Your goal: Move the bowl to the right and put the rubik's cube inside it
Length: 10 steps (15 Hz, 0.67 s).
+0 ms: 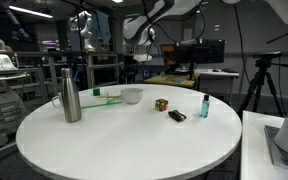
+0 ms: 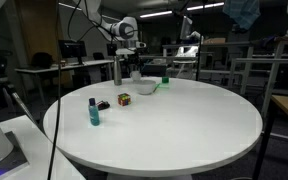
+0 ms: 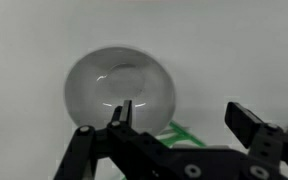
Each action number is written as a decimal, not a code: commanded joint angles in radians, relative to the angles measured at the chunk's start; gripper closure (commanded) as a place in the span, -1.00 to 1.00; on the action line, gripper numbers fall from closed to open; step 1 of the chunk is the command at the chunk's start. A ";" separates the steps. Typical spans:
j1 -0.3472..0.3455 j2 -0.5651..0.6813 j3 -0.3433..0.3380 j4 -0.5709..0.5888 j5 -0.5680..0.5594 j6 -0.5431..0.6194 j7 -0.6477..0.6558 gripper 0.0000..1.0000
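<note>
The bowl (image 1: 132, 95) sits far back on the white counter (image 1: 124, 140), with the steel bottle (image 1: 72, 95) to its left and the rubik's cube (image 1: 161, 104) near on its right. The end effector (image 3: 184, 118) hangs over the bowl, jaws wide apart and holding nothing. The bowl looks light, hard and smooth, so it may slip; I would pinch its thin rim, one finger inside and one outside.

In the wrist view the bowl (image 3: 119, 80) is blurred. The end effector (image 3: 179, 108) is cut off by the lower edge and hides part of a green item (image 3: 184, 131). In an exterior view the black object (image 1: 177, 116) is too small to identify.
</note>
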State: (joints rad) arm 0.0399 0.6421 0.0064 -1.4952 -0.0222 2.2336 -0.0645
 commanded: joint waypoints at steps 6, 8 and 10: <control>0.023 0.123 -0.039 0.074 -0.017 0.010 0.187 -1.00; 0.028 0.139 -0.039 0.085 -0.017 -0.002 0.199 -1.00; 0.032 0.151 -0.041 0.092 -0.015 -0.008 0.209 -1.00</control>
State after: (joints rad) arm 0.0560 0.7603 -0.0196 -1.4620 -0.0265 2.2634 0.1067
